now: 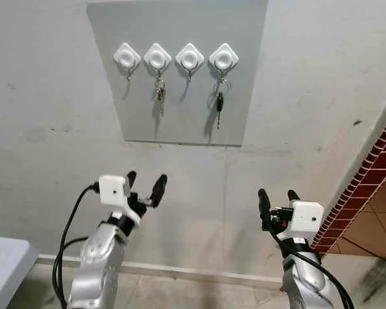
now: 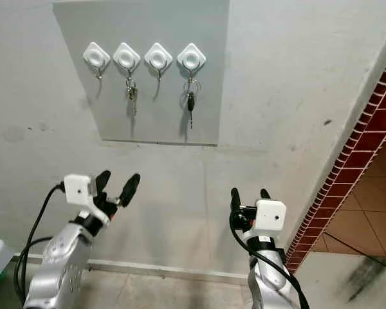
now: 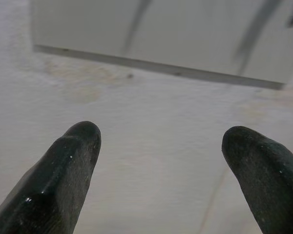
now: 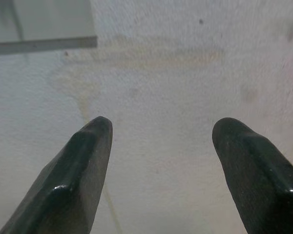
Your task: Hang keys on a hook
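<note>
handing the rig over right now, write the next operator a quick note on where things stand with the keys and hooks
Left gripper: open, holding nothing, raised toward the wall below the grey board.
Right gripper: open, holding nothing, raised at about the same height, further right.
Four white hooks sit in a row on the board. The first hook and third hook are bare. A silver key bunch hangs from the second hook; a black-headed key hangs on a ring from the fourth.
Done: both sets of keys are hanging from hooks.
Left: I see no loose keys, so probably nothing beyond lowering the arms.
</note>
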Robot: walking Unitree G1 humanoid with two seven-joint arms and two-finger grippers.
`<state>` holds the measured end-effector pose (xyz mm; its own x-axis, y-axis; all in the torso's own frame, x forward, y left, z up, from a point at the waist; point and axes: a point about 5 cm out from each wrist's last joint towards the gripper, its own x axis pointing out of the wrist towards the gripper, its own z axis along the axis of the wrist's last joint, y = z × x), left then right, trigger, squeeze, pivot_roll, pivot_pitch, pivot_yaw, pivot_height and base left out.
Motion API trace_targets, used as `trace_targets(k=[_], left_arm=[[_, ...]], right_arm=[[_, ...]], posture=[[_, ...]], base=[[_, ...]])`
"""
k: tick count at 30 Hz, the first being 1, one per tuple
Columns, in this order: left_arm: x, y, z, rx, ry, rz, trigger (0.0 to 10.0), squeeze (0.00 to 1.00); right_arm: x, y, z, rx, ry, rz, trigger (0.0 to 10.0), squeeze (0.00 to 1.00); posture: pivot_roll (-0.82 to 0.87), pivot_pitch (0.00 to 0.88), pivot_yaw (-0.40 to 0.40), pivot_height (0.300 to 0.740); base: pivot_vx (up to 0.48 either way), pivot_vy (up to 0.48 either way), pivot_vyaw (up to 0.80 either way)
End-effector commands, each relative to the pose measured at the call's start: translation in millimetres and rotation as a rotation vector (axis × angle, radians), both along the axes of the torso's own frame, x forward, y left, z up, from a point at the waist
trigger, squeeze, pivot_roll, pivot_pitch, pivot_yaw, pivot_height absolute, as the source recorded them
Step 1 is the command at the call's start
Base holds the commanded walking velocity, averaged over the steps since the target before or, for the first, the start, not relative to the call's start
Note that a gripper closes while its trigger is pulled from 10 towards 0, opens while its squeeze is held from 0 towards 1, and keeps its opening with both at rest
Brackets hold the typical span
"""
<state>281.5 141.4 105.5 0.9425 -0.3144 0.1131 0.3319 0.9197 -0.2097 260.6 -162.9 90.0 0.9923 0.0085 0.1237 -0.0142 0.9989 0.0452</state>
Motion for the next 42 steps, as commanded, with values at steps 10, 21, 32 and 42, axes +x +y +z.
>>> trace_targets(k=[10,21,32,42], left_arm=[[-16.9,1.3,-25,0.034,0.022,0.046,10.0,0.0],[-10.9,1.6,-9,0.011,-0.046,0.05,10.0,0.0],[-5.7,4.9,-4,0.03,-0.06,0.063,10.0,0.0],[-2.2,6.7,-3,0.025,-0.065,0.076,10.0,0.0]], right_arm=[[-9.9,-7.5,-9,-0.007,0.043,-0.003,10.0,0.0],[-10.8,-10.0,-7,-0.039,0.023,-0.01,10.0,0.0],[-9.3,-10.1,-7,-0.056,0.032,0.002,10.0,0.0],[-8.5,-11.2,-6,-0.064,0.033,0.017,10.0,0.0]], posture=[[0.0,0.0,0.018,0.74],[0.0,0.0,0.013,0.74],[0.0,0.0,0.006,0.74],[0.01,0.0,-0.007,0.74]], base=[[0.0,0.0,0.0],[0.0,0.0,0.19],[0.0,0.0,0.8],[0.0,0.0,0.8]])
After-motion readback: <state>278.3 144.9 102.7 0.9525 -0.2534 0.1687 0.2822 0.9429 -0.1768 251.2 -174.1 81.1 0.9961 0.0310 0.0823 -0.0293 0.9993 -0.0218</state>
